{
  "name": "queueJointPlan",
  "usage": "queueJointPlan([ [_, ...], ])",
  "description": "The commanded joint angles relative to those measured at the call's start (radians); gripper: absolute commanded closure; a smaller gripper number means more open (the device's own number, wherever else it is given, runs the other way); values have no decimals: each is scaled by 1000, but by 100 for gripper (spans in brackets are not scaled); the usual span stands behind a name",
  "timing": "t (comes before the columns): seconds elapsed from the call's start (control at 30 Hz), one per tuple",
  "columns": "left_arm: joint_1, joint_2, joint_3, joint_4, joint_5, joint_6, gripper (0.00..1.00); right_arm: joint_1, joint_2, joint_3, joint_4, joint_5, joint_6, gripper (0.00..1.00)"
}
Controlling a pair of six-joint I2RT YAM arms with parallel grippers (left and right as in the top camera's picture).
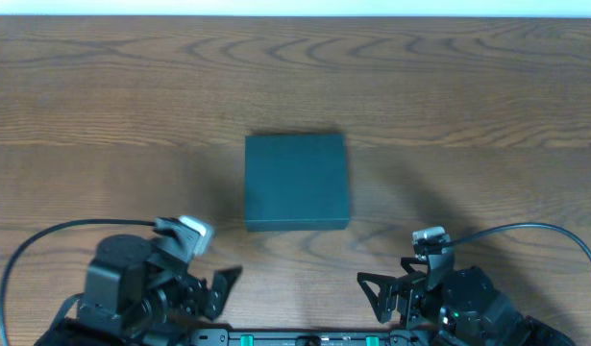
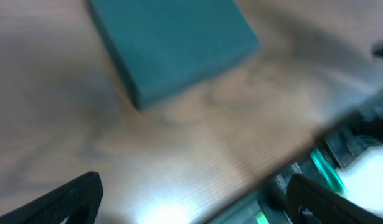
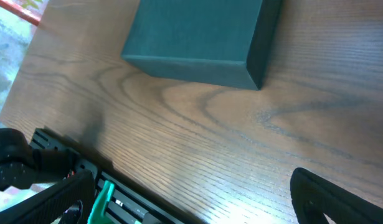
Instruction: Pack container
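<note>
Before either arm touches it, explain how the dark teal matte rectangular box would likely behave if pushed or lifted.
The dark teal matte rectangular box sits low and flat on the wooden table, so it would probably slide, not tip or roll. Its crisp straight edges suggest stiff walls. The matte finish probably is not slippery.

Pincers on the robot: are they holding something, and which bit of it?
Nothing is held. The left pincer and right pincer are both open and empty, apart from the container.
</note>
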Motion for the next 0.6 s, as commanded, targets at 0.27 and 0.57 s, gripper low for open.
queueJointPlan([
  [0.27,301,-263,-402,481,-126,-7,5,8,-5,15,-2,-3,5,1],
  [0.57,321,-394,-712,764,-127,-37,5,8,-5,15,-2,-3,6,1],
])
